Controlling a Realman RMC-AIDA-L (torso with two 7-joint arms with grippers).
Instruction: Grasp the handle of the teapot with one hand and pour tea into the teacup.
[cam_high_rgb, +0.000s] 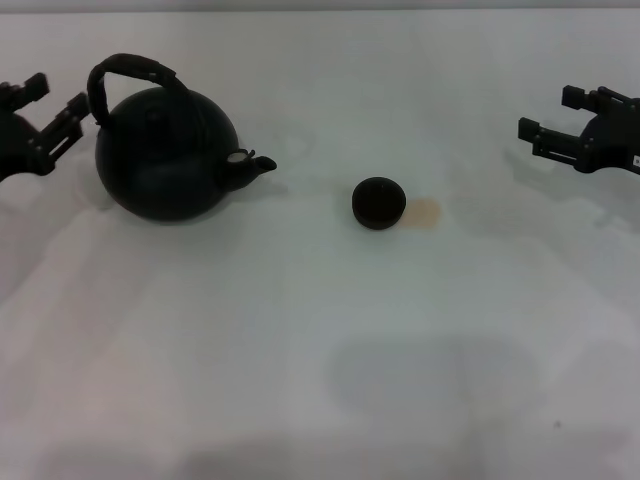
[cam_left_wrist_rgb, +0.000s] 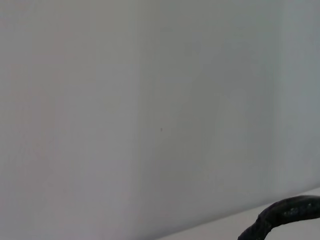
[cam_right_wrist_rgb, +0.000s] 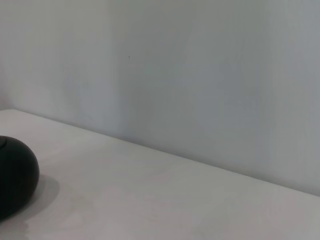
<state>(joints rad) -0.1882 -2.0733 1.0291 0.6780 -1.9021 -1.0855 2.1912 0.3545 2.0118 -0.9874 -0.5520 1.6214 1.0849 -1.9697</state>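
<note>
Teapot (cam_high_rgb: 168, 155) handling is judged to be at the release-and-retreat stage: the pot is seen standing upright on the white table (cam_high_rgb: 300, 340), on the robot's left side, its short spout (cam_high_rgb: 262, 163) turned toward the teacup (cam_high_rgb: 379, 203), which sits apart from it near the middle of the table, just beside a faint tan stain (cam_high_rgb: 428, 211). It has already been handled and set back down. The left gripper (cam_high_rgb: 52, 105) is held at the table's left edge, just beside the near end of the arched handle (cam_high_rgb: 130, 72), with its two fingers spread and nothing between them; whether a fingertip still touches the handle cannot be told from the head view. In the left wrist view only a short length of the rough handle is caught at the frame's edge against the wall. For the next move, the spread fingers would need to be drawn away from the teapot, off to the left. The right gripper (cam_high_rgb: 555, 118) is parked at the far right, well apart from the cup, fingers spread and empty.
</note>
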